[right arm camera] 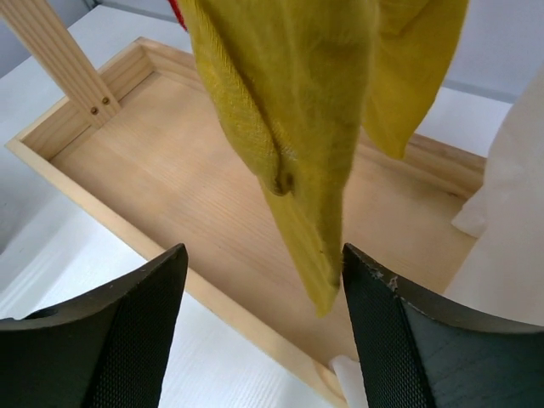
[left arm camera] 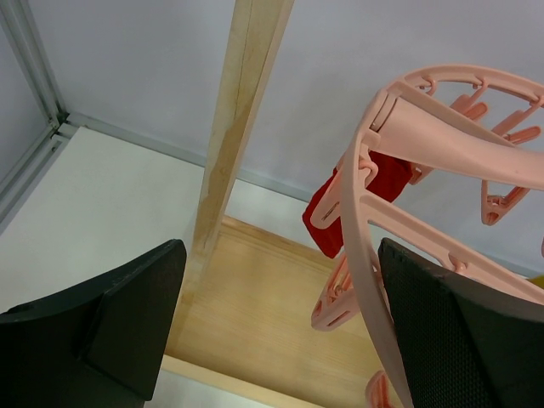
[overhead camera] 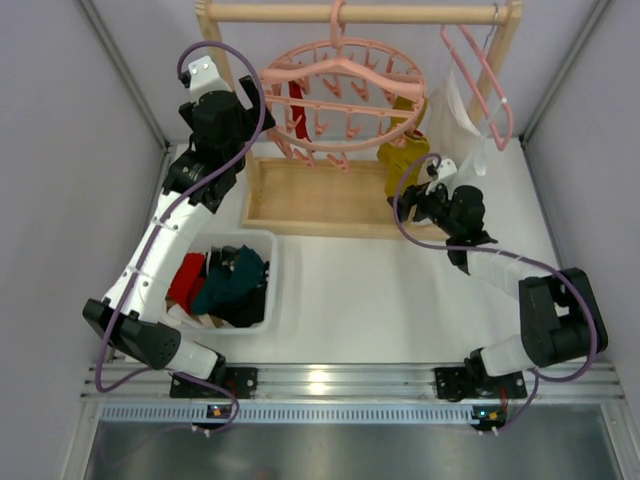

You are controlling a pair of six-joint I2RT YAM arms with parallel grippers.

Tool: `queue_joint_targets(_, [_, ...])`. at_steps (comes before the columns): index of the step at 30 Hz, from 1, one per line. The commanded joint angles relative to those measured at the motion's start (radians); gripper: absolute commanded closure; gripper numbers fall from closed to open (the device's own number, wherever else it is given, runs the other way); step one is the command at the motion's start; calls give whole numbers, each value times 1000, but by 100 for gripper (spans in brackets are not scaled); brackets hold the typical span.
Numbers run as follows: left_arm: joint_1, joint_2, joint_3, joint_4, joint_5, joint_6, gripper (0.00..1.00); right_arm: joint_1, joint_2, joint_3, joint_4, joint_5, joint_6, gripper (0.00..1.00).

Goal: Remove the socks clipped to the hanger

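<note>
The round pink hanger (overhead camera: 345,95) hangs from the wooden rail. A red sock (overhead camera: 296,100) is clipped at its left and a mustard yellow sock (overhead camera: 402,152) at its right. My left gripper (overhead camera: 252,100) is raised beside the ring's left edge. In the left wrist view it (left arm camera: 272,327) is open, with the hanger ring (left arm camera: 364,255) just inside its right finger and the red sock (left arm camera: 357,200) beyond. My right gripper (overhead camera: 416,192) sits under the yellow sock. In the right wrist view it (right arm camera: 263,331) is open, and the yellow sock (right arm camera: 289,110) dangles with its tip between the fingers, near the right one, unpinched.
A wooden base tray (overhead camera: 320,198) lies under the rack, and its post (left arm camera: 229,153) stands left of the ring. A white bin (overhead camera: 268,250) at the left holds red and teal socks. A white cloth (overhead camera: 455,120) hangs on a slim pink hanger (overhead camera: 480,65) at the right.
</note>
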Motion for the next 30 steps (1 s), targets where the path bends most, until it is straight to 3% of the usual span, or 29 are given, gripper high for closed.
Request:
queue_joint_targets(1, [6, -30, 34, 26, 17, 10, 2, -11, 76, 60, 164, -89, 23, 32])
queue_joint_targets(8, [6, -35, 31, 25, 34, 10, 2, -11, 198, 75, 385, -156, 72, 45])
queue_joint_targets(14, [6, -44, 27, 25, 37, 10, 2, -11, 284, 95, 509, -123, 127, 54])
queue_joint_targets(17, [6, -49, 25, 25, 43, 10, 2, -5, 300, 88, 534, -84, 128, 65])
queue_joint_targets(23, [6, -85, 19, 23, 69, 1, 2, 24, 255, 30, 560, -14, 110, 99])
queue_joint_targets(30, [5, -161, 14, 22, 115, -5, 2, 81, 101, -76, 570, 66, 98, 100])
